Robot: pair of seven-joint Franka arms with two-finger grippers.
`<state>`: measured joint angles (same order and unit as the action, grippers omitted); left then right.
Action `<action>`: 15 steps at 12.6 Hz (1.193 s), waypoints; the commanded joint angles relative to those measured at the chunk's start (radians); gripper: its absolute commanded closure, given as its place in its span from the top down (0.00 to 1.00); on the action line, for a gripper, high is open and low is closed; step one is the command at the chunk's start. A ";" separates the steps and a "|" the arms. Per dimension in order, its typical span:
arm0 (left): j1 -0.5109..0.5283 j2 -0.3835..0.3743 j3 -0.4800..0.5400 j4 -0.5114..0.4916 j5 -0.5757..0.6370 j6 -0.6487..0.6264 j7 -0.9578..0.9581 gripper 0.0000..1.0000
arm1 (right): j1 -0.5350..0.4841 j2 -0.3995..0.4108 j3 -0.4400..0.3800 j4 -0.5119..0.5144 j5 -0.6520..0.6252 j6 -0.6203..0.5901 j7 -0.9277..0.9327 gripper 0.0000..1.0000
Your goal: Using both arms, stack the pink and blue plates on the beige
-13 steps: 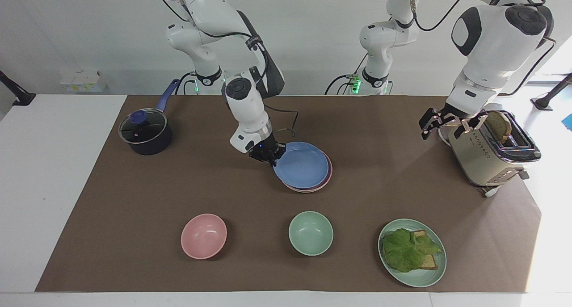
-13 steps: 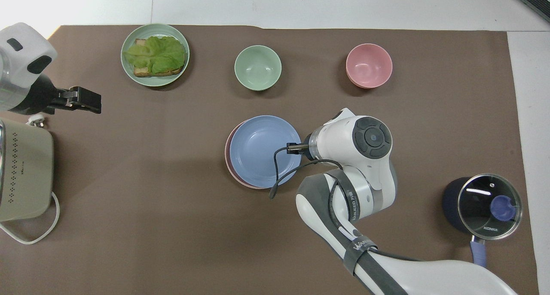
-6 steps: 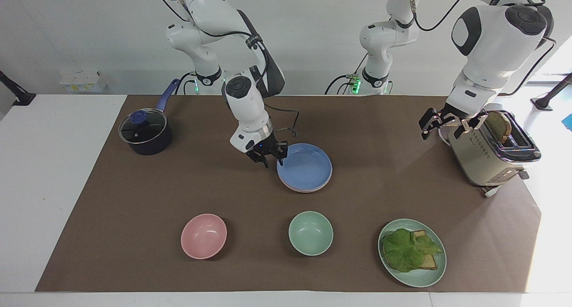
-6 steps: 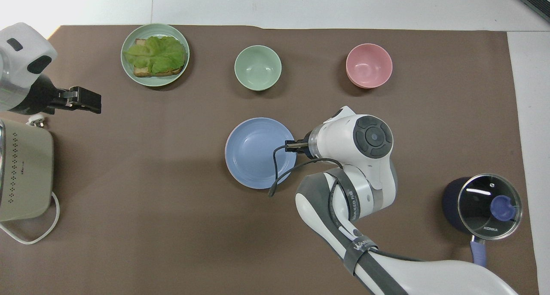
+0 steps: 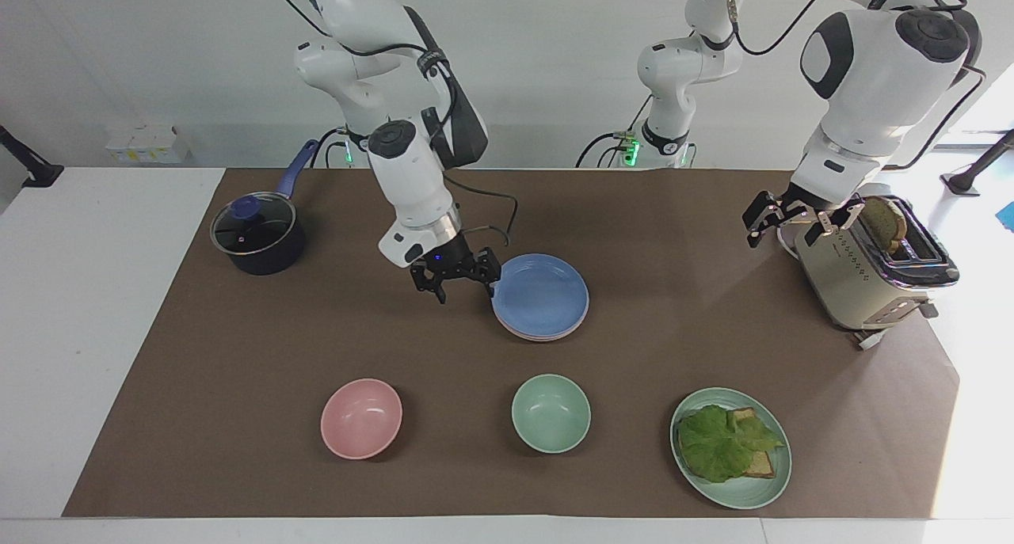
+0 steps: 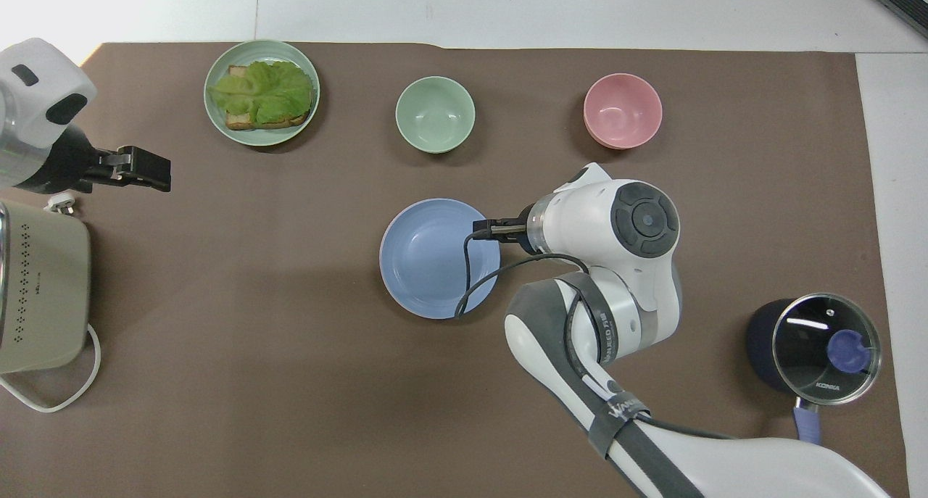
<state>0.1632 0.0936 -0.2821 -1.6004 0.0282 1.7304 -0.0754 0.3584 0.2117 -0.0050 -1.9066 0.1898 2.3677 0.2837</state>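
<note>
Right pincer (image 5: 455,281) spread, empty, just beside blue plate (image 5: 541,292), frame centre, released atop pink plate (image 5: 545,334); beige hidden underneath, likely. Left pincer (image 5: 796,218) spread, waiting by toaster (image 5: 863,279), right edge.

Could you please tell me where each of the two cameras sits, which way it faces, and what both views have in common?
Facing view: high across the table, looking back at the robots; both arms show in part, the right tool open beside the blue plate, the left tool open by the toaster.
Overhead view: above the robots' end, looking steeply down and forward; the right arm's wrist and forearm and the left arm's wrist and tool show.
Shared: the blue plate, green bowl, pink bowl, saucepan, half a turn apart.
</note>
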 commanded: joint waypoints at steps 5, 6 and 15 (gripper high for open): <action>0.010 -0.005 -0.006 0.002 0.015 -0.014 0.008 1.00 | -0.252 -0.153 0.010 0.103 -0.142 -0.289 -0.076 1.00; 0.010 -0.005 -0.006 0.002 0.015 -0.014 0.008 1.00 | -0.280 -0.191 0.010 0.103 -0.142 -0.336 -0.098 1.00; 0.010 -0.005 -0.006 0.002 0.015 -0.014 0.006 1.00 | -0.331 -0.236 0.010 0.291 -0.241 -0.672 -0.159 1.00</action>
<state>0.1632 0.0936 -0.2821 -1.6004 0.0282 1.7304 -0.0754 0.0448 -0.0505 -0.0081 -1.6681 -0.0388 1.7453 0.1563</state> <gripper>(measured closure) 0.000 0.000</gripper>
